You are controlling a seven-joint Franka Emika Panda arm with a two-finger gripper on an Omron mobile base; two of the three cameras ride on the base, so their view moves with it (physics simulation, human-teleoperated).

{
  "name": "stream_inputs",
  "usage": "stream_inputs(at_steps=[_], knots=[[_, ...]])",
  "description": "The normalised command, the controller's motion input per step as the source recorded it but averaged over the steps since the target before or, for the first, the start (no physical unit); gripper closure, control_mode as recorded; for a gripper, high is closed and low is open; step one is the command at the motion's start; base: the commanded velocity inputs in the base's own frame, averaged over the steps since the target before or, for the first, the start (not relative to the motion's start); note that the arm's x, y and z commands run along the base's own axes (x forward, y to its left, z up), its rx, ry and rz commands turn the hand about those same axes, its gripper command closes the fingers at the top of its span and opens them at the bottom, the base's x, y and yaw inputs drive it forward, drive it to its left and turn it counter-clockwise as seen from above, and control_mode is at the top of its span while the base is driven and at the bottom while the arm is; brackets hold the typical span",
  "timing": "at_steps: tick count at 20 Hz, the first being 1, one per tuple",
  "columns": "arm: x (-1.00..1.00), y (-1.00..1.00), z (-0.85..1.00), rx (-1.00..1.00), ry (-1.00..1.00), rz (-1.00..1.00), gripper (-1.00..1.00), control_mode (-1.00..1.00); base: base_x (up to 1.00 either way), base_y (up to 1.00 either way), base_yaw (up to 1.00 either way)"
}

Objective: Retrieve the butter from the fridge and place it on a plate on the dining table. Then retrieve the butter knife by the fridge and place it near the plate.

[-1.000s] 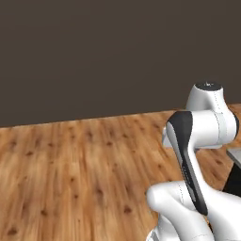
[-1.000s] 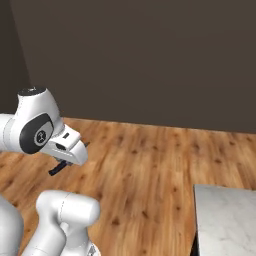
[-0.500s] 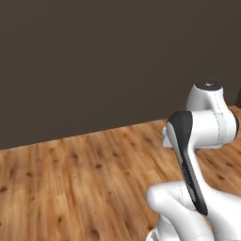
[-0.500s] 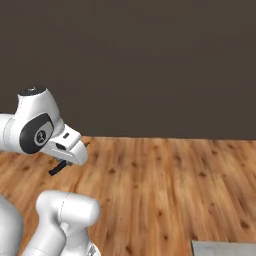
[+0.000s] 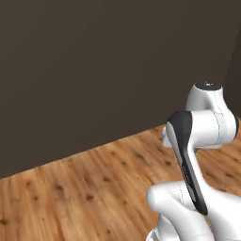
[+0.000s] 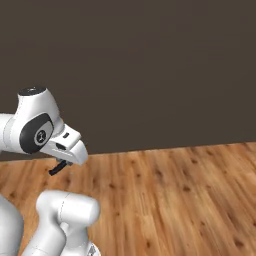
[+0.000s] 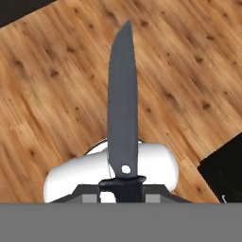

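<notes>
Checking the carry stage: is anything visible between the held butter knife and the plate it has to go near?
Cannot tell. The butter knife sits in the gripper, jaws shut on it, over bare wood floor and a dark wall.

The butter knife (image 7: pixel 123 104) is a slim, all-dark grey knife with a flat blade that narrows to a slanted point. A small pale dot sits near the base of the blade, just above a darker crosswise guard. In the hand view it stands lengthwise, tip toward the top of the frame, its lower end held between the end effector (image 7: pixel 122 185) fingertips, above wooden floor.
</notes>
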Motion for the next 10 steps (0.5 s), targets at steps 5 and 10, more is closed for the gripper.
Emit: stream_inputs(at_steps=[5,10], knots=[[0.0,0.0,0.0,0.0,0.0,0.0,1.0,1.0,1.0,-0.02,-0.42],[0.0,0.0,0.0,0.0,0.0,0.0,1.0,1.0,0.96,-0.21,-0.48]])
